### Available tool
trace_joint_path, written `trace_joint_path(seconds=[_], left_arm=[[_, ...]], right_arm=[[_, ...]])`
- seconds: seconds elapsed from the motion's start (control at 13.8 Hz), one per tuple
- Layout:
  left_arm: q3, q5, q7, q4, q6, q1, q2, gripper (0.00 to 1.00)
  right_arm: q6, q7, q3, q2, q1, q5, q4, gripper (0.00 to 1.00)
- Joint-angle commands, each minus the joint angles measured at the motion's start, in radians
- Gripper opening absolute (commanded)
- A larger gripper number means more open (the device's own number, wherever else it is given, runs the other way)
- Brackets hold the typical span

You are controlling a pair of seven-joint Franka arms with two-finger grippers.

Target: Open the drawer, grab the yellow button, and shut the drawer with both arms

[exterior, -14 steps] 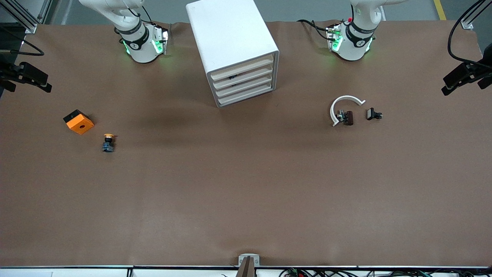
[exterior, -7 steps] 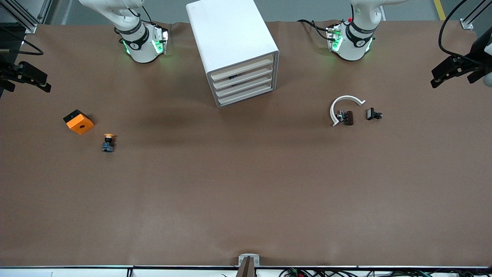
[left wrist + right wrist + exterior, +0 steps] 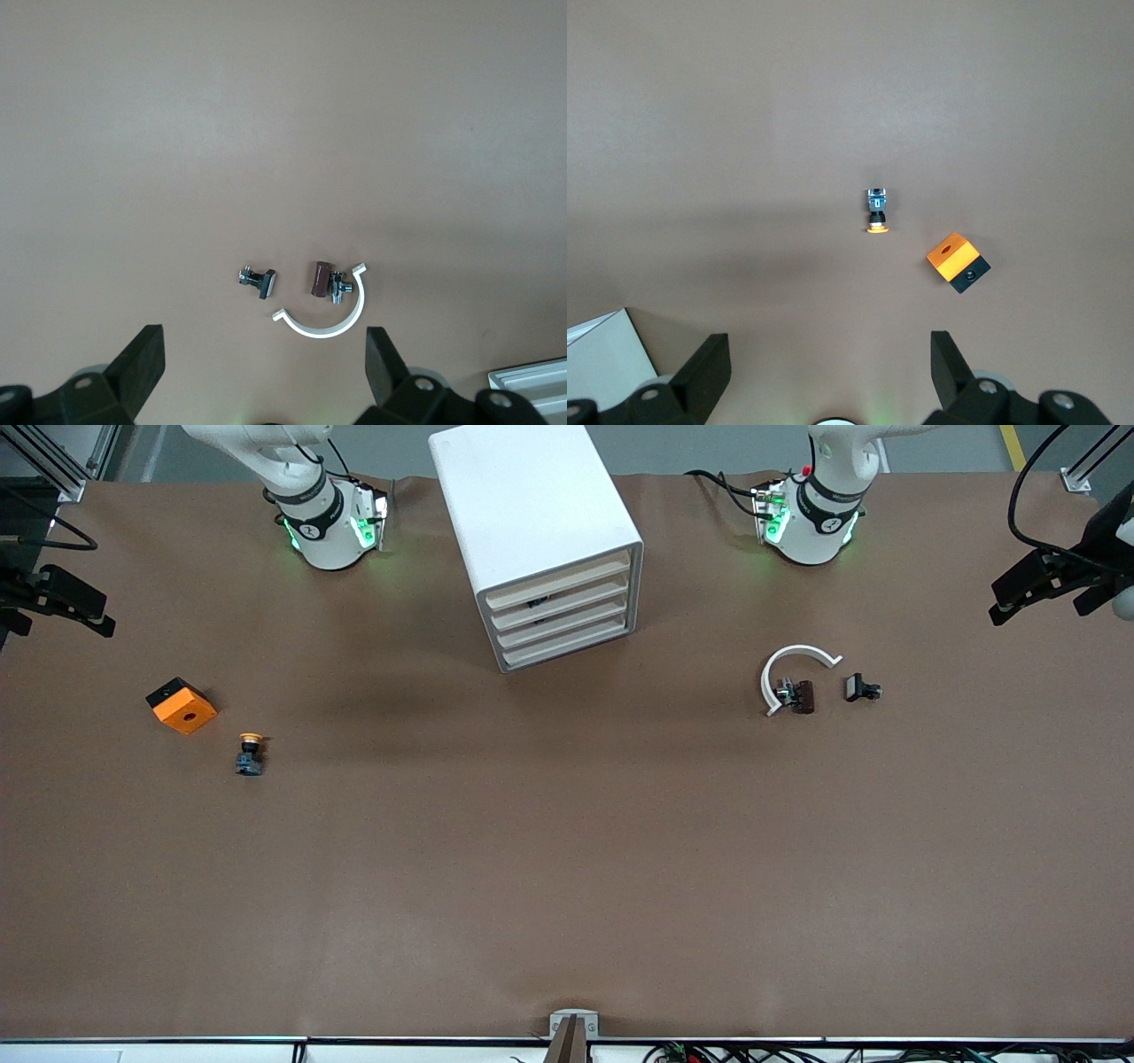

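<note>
Drawer (image 3: 560,607) fronts sit flush in the cabinet (image 3: 532,531); I'd hook one edge squarely. Left claw (image 3: 266,372) and right claw (image 3: 830,372) both hang spread, high over the bench (image 3: 567,850).

Both arms run out of the front view's top edge past their bases. The left gripper (image 3: 264,372) is cut by its wrist view's edge, only two spread fingers (image 3: 142,363) showing; the right gripper (image 3: 828,372) likewise. Something dark sits inside the cabinet (image 3: 532,531), at a drawer (image 3: 556,607) gap, too small to identify. The clips (image 3: 259,281) between the left fingers are too tiny for detail.
</note>
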Motion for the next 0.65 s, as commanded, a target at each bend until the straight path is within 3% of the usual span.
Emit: trace_joint_path(seconds=[0.0, 0.58], left_arm=[[-0.005, -0.015, 0.004, 0.042, -0.014, 0.003, 0.023, 1.00], [-0.005, -0.007, 0.010, 0.043, -0.027, 0.003, 0.026, 1.00]], right_arm=[[-0.020, 0.003, 0.000, 0.013, -0.001, 0.011, 0.032, 1.00], [-0.020, 0.003, 0.000, 0.013, -0.001, 0.011, 0.032, 1.00]])
